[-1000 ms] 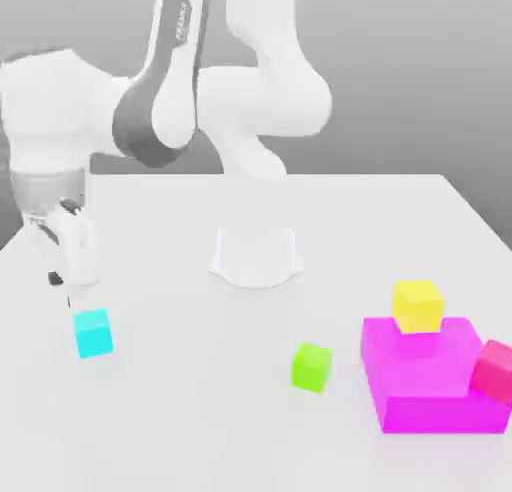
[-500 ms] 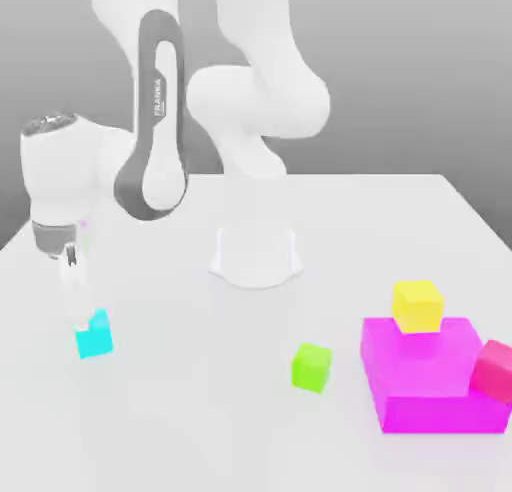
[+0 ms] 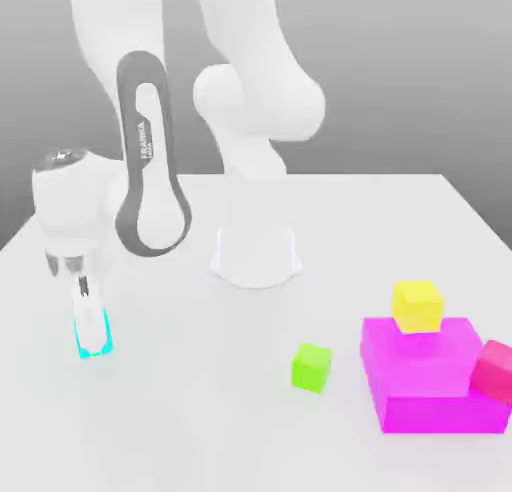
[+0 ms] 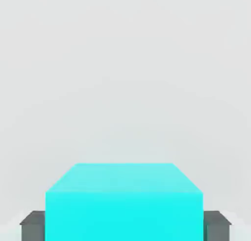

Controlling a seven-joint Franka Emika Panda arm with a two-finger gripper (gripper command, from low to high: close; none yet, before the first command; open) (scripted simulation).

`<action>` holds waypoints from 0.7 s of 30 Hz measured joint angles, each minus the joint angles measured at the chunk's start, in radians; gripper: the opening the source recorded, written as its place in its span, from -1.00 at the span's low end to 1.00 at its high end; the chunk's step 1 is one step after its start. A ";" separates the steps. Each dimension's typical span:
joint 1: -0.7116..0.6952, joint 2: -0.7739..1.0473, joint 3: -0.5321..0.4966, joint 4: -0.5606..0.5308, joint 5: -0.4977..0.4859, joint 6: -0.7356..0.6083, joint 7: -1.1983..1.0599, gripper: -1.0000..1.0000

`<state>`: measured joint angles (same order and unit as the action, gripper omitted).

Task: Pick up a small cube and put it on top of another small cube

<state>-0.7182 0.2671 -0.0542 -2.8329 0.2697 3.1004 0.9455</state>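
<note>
The gripper is pointing straight down at the smooth white table, its 2 fingers clamping the small cyan cube on opposite flat faces, with the dark finger pads touching each side. The cube is sitting on the table between the fingertips. The matte lime-green cube is lying well apart from the gripper, toward the exterior view's right, near the big magenta block.
</note>
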 joint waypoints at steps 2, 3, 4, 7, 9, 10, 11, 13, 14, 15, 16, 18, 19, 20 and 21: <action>-0.009 0.004 0.009 0.000 0.001 0.003 -0.001 -1.00; 0.000 -0.001 -0.001 0.000 -0.004 -0.001 0.003 -1.00; 0.017 -0.011 -0.021 -0.001 -0.015 -0.008 0.010 -1.00; 0.081 -0.049 -0.098 -0.006 -0.061 -0.037 0.041 -1.00; 0.120 -0.078 -0.149 -0.010 -0.105 -0.058 0.073 -1.00; 0.129 -0.092 -0.165 -0.012 -0.134 -0.067 0.094 -1.00; 0.137 -0.107 -0.181 -0.014 -0.162 -0.078 0.114 -1.00; 0.156 -0.135 -0.212 -0.019 -0.209 -0.099 0.148 -1.00; 0.162 -0.150 -0.224 -0.021 -0.230 -0.110 0.163 -1.00; 0.167 -0.163 -0.233 -0.023 -0.249 -0.120 0.176 -1.00; 0.169 -0.177 -0.239 -0.025 -0.265 -0.131 0.188 -1.00; 0.169 -0.203 -0.247 -0.030 -0.290 -0.152 0.207 -1.00; 0.169 -0.216 -0.248 -0.033 -0.299 -0.162 0.213 -1.00; 0.168 -0.228 -0.249 -0.036 -0.305 -0.172 0.218 -1.00; 0.167 -0.239 -0.249 -0.039 -0.309 -0.182 0.222 -1.00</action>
<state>-0.5509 0.0281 -0.3033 -2.8718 -0.0388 2.9186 1.1673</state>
